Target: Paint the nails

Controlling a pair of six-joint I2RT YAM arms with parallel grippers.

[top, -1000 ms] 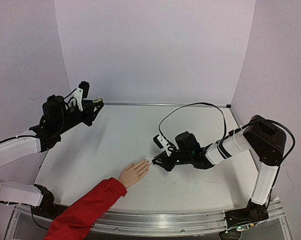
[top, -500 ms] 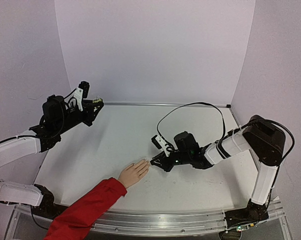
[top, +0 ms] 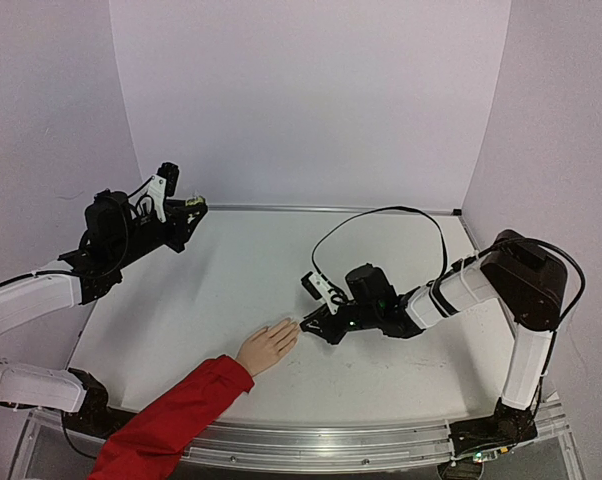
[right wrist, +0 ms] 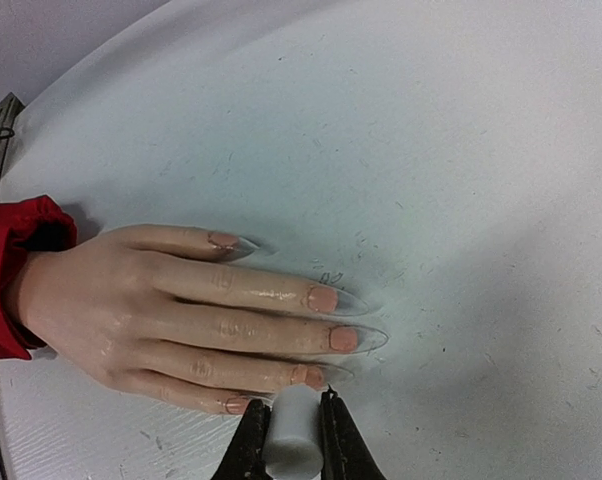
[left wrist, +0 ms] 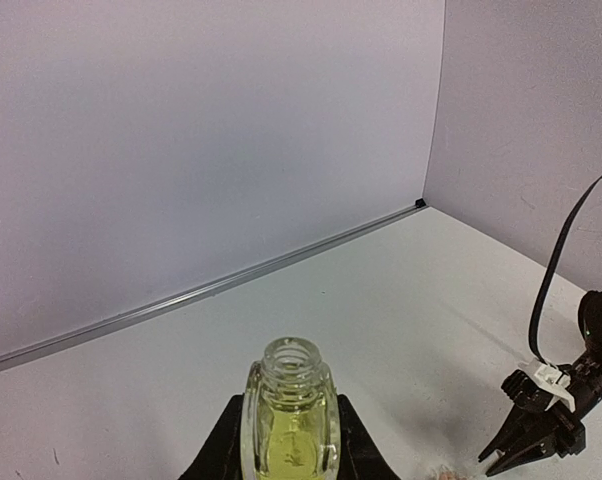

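Nails [right wrist: 323,298]: long, pale, clear-tipped, on flat peach hand [top: 268,347] with red sleeve [top: 171,422]; resting on white counter [top: 241,270], centre, toward near edge.
Change: leftward creep of right tool [right wrist: 294,440] over the last second; now just beside fingertips; brush stroke probably imminent.
Right grip: clamped on white cylindrical cap [right wrist: 293,422].
Left tool [left wrist: 289,455]: closed around open yellow-green glass bottle [left wrist: 288,410], far left.
Axis: sleeve-to-tip, pointing right and slightly away, toward right tool.

Bright, even, diffuse light; soft shadows on the bench [top: 231,280]; all views sharp, mild bending at the wrist views' edges.
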